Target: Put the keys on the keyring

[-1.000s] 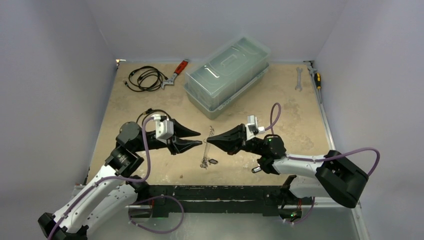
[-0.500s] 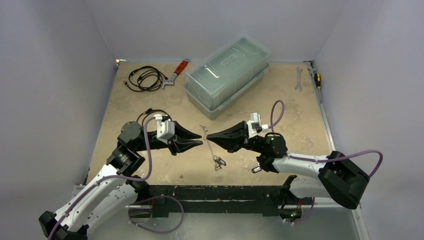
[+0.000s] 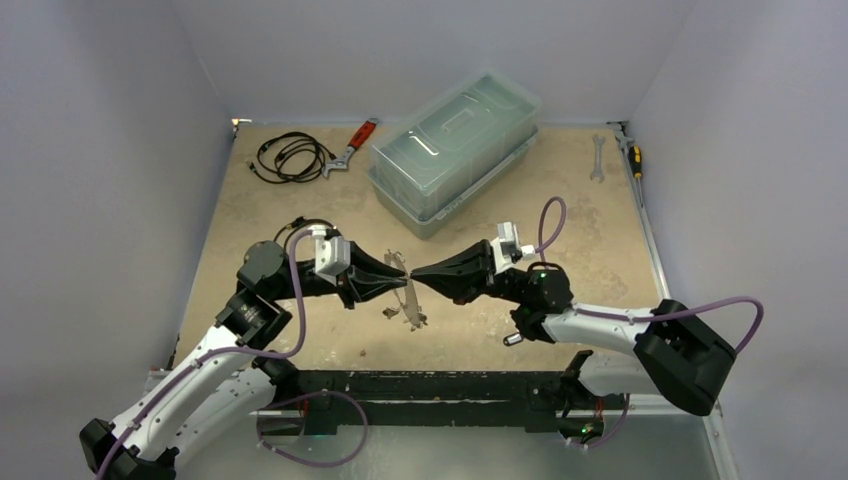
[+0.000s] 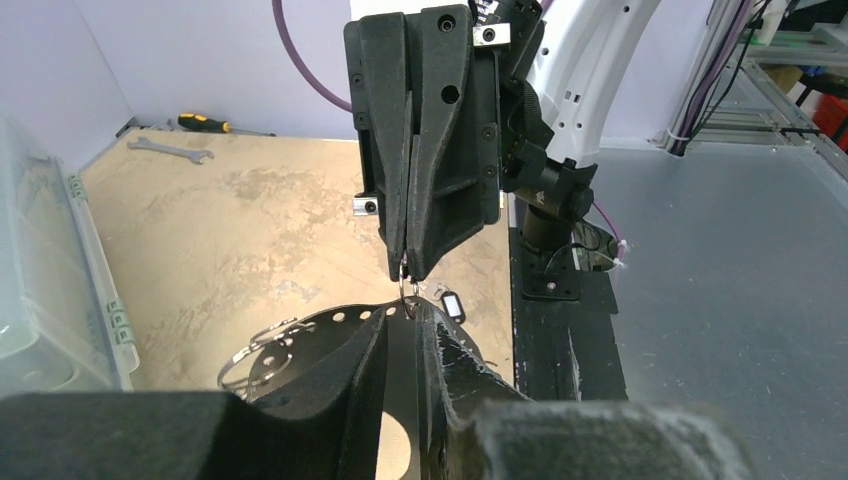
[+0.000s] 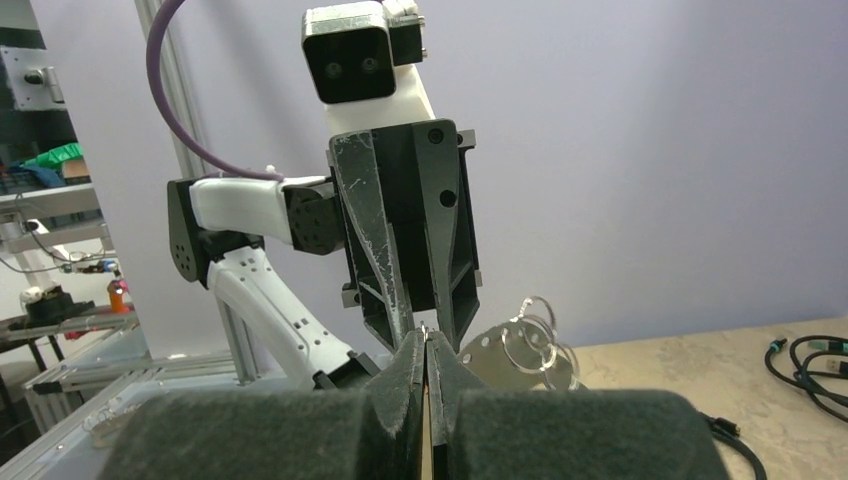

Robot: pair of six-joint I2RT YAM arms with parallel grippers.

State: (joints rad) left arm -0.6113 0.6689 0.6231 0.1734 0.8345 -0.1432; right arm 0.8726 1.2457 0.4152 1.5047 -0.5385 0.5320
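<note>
Aloft, keyring (image 3: 408, 298) between tips: right gripper (image 3: 414, 276) tight on it, left gripper (image 3: 403, 282) narrow, grip unclear.

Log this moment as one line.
right tool: shut on small metal ring | left tool: tip to tip with right, jaws narrow, grip unclear | keys: below the tips

The black left gripper (image 3: 401, 282) and black right gripper (image 3: 414, 276) point tip to tip above the tan counter (image 3: 300, 215), with the thin grey round keyring (image 3: 407, 300) between them.
</note>
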